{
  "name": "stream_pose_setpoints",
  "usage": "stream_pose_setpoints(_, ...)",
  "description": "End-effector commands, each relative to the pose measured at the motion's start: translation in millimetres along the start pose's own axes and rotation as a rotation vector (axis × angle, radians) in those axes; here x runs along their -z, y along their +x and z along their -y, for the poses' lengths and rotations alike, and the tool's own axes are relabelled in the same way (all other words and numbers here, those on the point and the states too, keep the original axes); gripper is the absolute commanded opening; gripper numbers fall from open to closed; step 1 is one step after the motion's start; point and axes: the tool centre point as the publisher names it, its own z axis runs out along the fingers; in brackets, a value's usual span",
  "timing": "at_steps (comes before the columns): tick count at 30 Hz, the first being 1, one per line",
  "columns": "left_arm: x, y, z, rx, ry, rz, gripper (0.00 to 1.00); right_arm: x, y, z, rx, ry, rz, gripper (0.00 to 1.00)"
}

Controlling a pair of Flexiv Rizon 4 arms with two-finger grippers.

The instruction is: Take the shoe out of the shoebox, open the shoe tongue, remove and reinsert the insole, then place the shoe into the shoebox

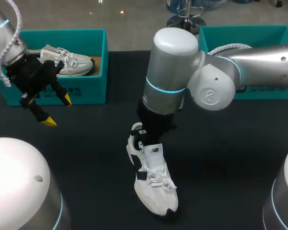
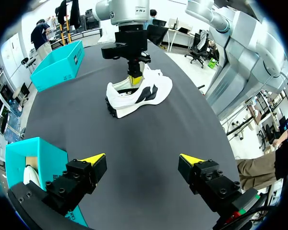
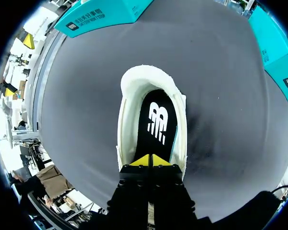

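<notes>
At the open collar of the white shoe (image 1: pixel 151 184), which lies sole-down on the dark table (image 1: pixel 230 158), the right gripper (image 3: pixel 151 160) points straight down into the opening. Its 2 yellow tips are pressed together over the near end of the black insole (image 3: pixel 156 120) and do not yet seem to pinch it, though the contact itself is hard to make out. Inside the shoe the insole runs along the footbed, with a teal edge showing along 1 side, so it may sit slightly lifted instead of flat. Well apart from the shoe, the left gripper (image 1: pixel 58 110) hangs above the table with its jaws spread wide and nothing between them. Beyond the shoe's heel end stand 2 teal boxes: the left shoebox (image 1: pixel 77 86), which holds a second shoe (image 1: pixel 69 62), and the right shoebox (image 1: pixel 259 33), whose inside is mostly hidden behind the right arm. My judgement is that the insole step is in hand. The next move calls for opening the right gripper in the shoe's opening and then closing it on the insole without dragging the shoe itself, so the idle left gripper may need to steady the shoe.
</notes>
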Motion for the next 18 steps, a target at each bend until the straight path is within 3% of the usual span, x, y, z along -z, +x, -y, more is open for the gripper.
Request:
stream_pose_setpoints(1, 0.3, 0.6, -0.2, 0.0, -0.003, 0.0, 1.0, -9.7, 4.3, -3.3, 0.002, 0.012, -0.006, 0.0)
stream_pose_setpoints(2, 0.3, 0.6, -0.2, 0.0, -0.003, 0.0, 1.0, -9.7, 4.5, -3.3, 0.002, 0.014, -0.007, 0.0)
stream_pose_setpoints(3, 0.3, 0.6, -0.2, 0.0, -0.003, 0.0, 1.0, -9.6, 4.7, -3.1, 0.004, 0.018, -0.007, 0.17)
stream_pose_setpoints(10, 0.3, 0.6, -0.2, 0.0, -0.003, 0.0, 1.0, -9.5, 7.1, 1.1, 0.008, 0.035, -0.01, 0.47)
stream_pose_setpoints(13, 0.3, 0.6, -0.2, 0.0, -0.003, 0.0, 1.0, -9.0, 7.6, 1.5, 0.014, 0.044, -0.008, 0.84)
stream_pose_setpoints(14, 0.3, 0.6, -0.2, 0.0, -0.003, 0.0, 1.0, -8.9, 7.8, 1.5, 0.016, 0.045, -0.008, 0.87)
stream_pose_setpoints(15, 0.3, 0.6, -0.2, 0.0, -0.003, 0.0, 1.0, -8.9, 8.3, 1.3, 0.022, 0.05, -0.008, 0.98)
stream_pose_setpoints(18, 0.3, 0.6, -0.2, 0.0, -0.003, 0.0, 1.0, -11.2, 10.7, 0.5, 0.03, 0.056, -0.014, 1.0)
